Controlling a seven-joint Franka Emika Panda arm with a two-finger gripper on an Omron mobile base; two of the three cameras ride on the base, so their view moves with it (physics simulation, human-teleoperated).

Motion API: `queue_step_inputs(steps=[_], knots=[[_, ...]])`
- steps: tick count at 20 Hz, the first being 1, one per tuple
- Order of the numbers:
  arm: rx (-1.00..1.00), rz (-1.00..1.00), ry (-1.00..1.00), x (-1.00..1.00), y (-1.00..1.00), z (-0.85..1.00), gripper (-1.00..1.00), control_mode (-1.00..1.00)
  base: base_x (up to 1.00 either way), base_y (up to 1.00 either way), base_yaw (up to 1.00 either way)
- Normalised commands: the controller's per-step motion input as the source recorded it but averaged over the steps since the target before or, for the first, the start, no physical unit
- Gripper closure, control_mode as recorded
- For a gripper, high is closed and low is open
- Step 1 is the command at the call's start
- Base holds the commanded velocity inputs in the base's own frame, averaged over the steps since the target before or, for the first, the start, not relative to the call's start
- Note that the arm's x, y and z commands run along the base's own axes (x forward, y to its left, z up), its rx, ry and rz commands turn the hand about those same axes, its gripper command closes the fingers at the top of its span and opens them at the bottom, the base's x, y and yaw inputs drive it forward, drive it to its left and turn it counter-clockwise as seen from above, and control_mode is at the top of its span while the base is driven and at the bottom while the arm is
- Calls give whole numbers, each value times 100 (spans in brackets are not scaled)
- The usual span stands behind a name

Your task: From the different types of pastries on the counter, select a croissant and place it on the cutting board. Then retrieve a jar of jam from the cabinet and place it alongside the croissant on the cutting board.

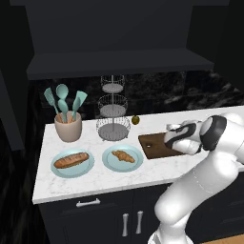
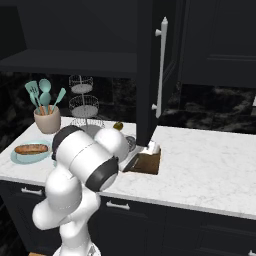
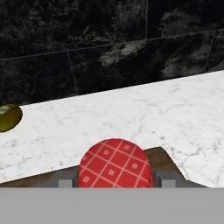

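In the hand view the jar of jam (image 3: pixel 115 164) shows its red checked lid between my two fingertips (image 3: pixel 65 181), so my gripper (image 3: pixel 113 181) is shut on it. The jar sits over the far right part of the dark brown cutting board (image 3: pixel 165 158); whether it touches the board is hidden. From the left base view my gripper (image 1: pixel 174 134) hangs over the cutting board (image 1: pixel 155 145) at the right of the counter (image 1: pixel 95 180). The croissant (image 1: pixel 123 156) lies on a teal plate (image 1: pixel 136 163) left of the board. The black cabinet (image 1: pixel 119 33) hangs above.
A baguette-like loaf (image 1: pixel 71 160) lies on a second teal plate (image 1: pixel 57 170) at the left. A utensil pot (image 1: pixel 68 126), a wire tiered stand (image 1: pixel 113 109) and a small green-yellow fruit (image 1: pixel 136 119) stand at the back. An open cabinet door (image 2: pixel 150 75) hangs over the board's far side.
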Motion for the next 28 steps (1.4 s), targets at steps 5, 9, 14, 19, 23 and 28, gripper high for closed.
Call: queue_step_inputs(steps=[5, 9, 14, 19, 23, 28], knots=[[-5, 0, 0, -15, 0, -34, 100, -100, 0, 0, 0], [0, 0, 1, 12, 1, -9, 100, -100, 0, 0, 0], [-2, 0, 14, 50, 7, -27, 100, -100, 0, 0, 0], [-3, 0, 12, 3, 1, -34, 100, -100, 0, 0, 0], [-11, 0, 2, -54, 0, -70, 100, -100, 0, 0, 0], [7, 0, 4, 0, 0, 0, 100, -100, 0, 0, 0]])
